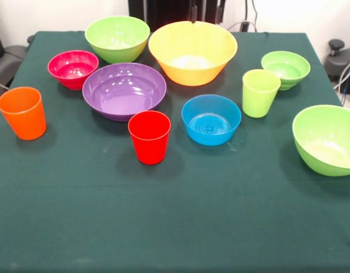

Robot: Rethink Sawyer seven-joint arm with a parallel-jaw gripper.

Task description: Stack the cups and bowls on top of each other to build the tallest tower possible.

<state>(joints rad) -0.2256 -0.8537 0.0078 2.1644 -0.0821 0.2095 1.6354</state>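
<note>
nearest camera: red tapered plastic cup (149, 136), upright and mouth up on the dark green tablecloth (175, 227), standing alone so it can be picked freely.
beside it: small blue glossy plastic bowl (211, 119) just to one side, wide purple plastic bowl (124, 91) just behind; none nested.
cups: orange plastic tumbler (23, 112) stands well apart at one edge; lime green plastic tumbler (259, 92) sits near the small lime green bowl (286, 69).
bowls: largest yellow plastic bowl (192, 52) and a lime green bowl (117, 38) at the far side; magenta small bowl (73, 69) by the purple one; another lime green bowl (327, 139) at the other edge.
layout reason: likely spread out singly, mouths up, so each piece can be reached without disturbing its neighbours.
tower: none visible; nothing rests on anything else, so stacking seems not yet begun.
pincer: fingertips visible at the top edge above the yellow bowl, apart and holding nothing.
</note>
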